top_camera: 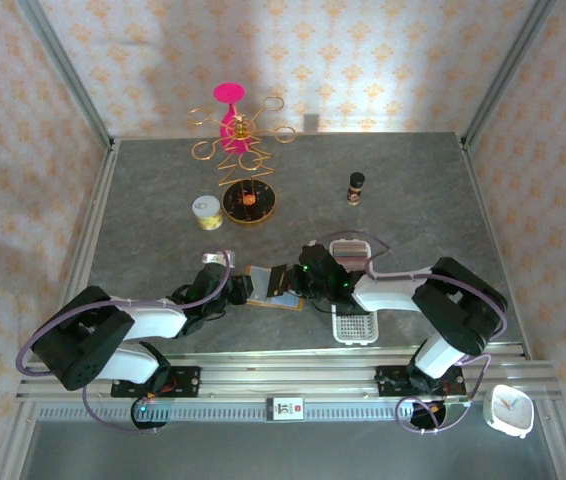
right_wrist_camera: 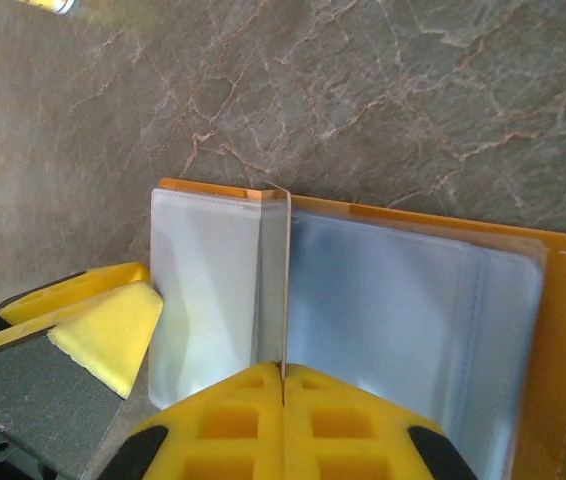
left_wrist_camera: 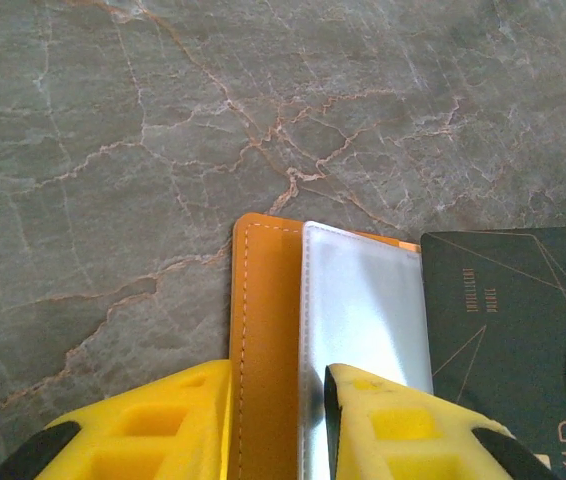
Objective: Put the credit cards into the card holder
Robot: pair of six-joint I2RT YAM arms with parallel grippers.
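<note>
Right hand pinching card holder sleeve | pockets clear

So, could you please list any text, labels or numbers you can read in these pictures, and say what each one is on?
"VIP": pale letters on the dark card, cut off at the bottom edge of the left wrist view.
Two short vertical lines of small print on the same dark card: too small to read.
Small label on the rail between the arm bases: too small to read.
White clock face at the near right: numerals too small to read.
</note>
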